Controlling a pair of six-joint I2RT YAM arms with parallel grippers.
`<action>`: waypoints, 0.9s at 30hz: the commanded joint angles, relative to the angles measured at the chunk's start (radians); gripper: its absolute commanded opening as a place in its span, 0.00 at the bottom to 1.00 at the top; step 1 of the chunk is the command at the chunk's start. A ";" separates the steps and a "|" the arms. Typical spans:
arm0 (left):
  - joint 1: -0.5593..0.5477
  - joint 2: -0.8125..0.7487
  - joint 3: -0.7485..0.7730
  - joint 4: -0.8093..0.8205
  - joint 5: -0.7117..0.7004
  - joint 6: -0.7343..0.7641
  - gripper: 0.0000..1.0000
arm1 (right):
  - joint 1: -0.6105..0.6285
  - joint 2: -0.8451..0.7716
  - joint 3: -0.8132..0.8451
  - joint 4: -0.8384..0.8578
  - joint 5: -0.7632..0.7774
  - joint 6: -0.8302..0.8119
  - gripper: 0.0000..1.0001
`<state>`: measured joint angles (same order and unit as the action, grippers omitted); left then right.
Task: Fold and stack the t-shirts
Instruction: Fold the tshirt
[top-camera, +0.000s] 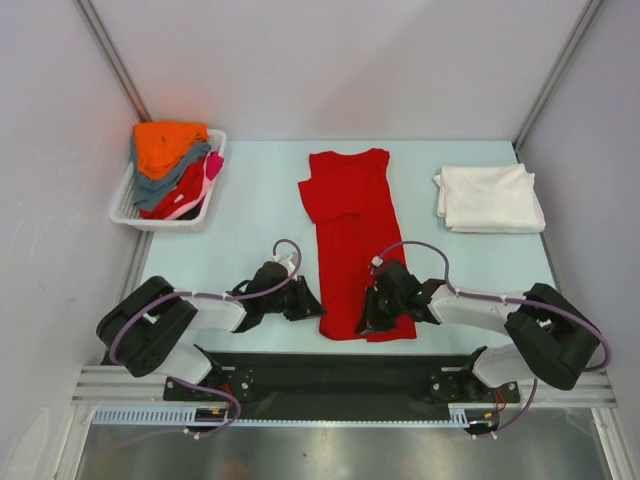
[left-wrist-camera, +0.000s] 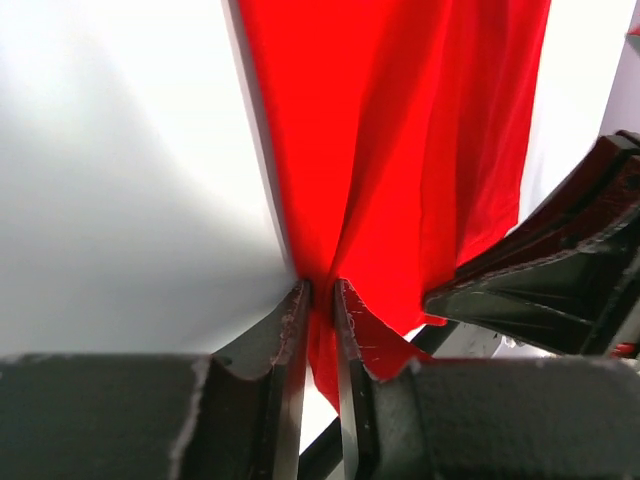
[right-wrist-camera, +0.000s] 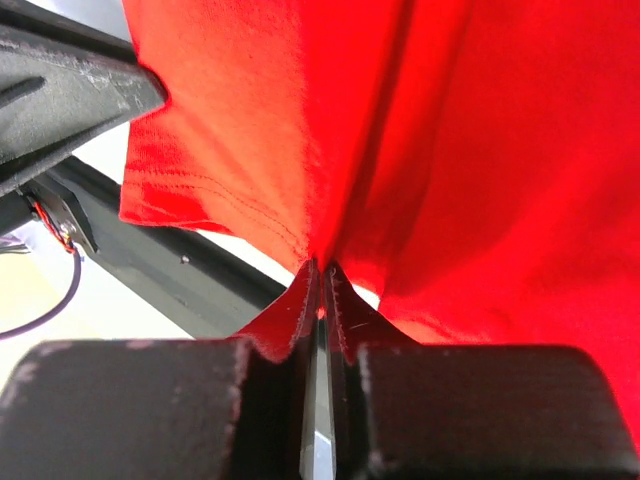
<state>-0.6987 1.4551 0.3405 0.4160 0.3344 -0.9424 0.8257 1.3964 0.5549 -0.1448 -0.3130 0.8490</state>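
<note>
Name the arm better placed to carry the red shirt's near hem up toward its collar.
Neither alone. The left claw pinches the red t-shirt at its near left corner, and the right claw pinches the middle of the near hem. The fold likely needs both lifting together.

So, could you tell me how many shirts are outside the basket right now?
2: the red t-shirt lies mid-table, its near hem pinched by both grippers; the folded cream-white t-shirt sits at the far right. The rest are piled in the basket.
</note>
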 joint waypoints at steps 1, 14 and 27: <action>0.004 -0.010 -0.012 -0.029 -0.041 0.022 0.21 | 0.007 -0.081 0.023 -0.074 0.037 -0.001 0.04; 0.005 -0.073 -0.001 -0.125 -0.089 0.060 0.36 | -0.049 -0.217 0.004 -0.223 0.034 -0.051 0.02; -0.018 -0.048 0.005 -0.160 -0.083 0.068 0.44 | -0.051 -0.178 -0.055 -0.213 0.008 -0.077 0.04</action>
<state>-0.7036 1.3930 0.3447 0.3462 0.2935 -0.9154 0.7746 1.2095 0.5117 -0.3397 -0.2794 0.7967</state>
